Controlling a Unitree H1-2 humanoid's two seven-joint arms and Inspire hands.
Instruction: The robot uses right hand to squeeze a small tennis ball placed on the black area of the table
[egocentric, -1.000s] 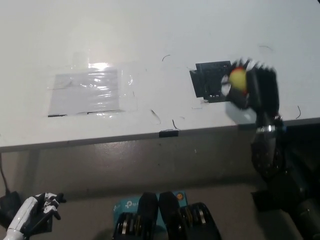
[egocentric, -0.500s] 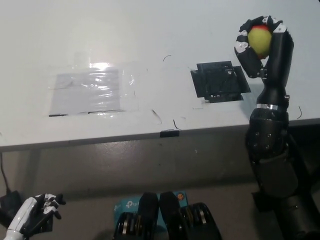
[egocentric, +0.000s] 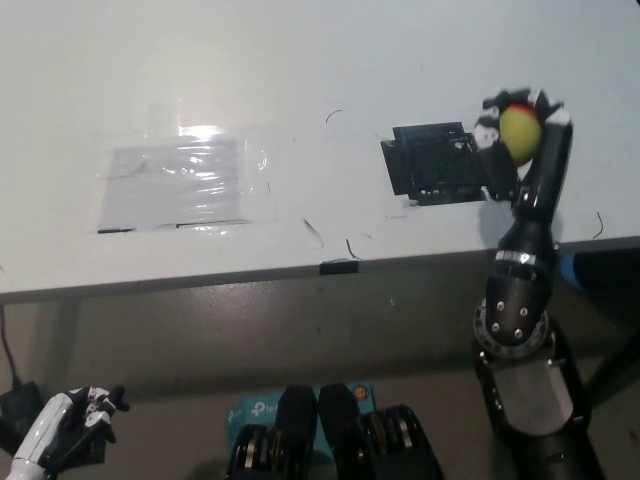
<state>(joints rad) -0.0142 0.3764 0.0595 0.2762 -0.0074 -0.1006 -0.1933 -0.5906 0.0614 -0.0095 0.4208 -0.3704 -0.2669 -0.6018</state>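
right hand (egocentric: 520, 140): we see it raised above the counter's right part, black fingers (egocentric: 492, 160) wrapped round the tennis ball, the forearm rising from the lower right.
tennis ball (egocentric: 519, 132): yellow-green with a touch of red at its top, held in the right hand, just right of the black area and off the surface as far as we can tell.
black area (egocentric: 435, 163): a dark patch on the white counter (egocentric: 300, 80), its right edge partly covered by the hand.
left hand (egocentric: 70, 425): white, resting low at the lower left, below the counter edge; we cannot tell how its fingers stand.
clear film (egocentric: 180, 185): a shiny sheet lying flat on the counter's left part, well apart from the ball.
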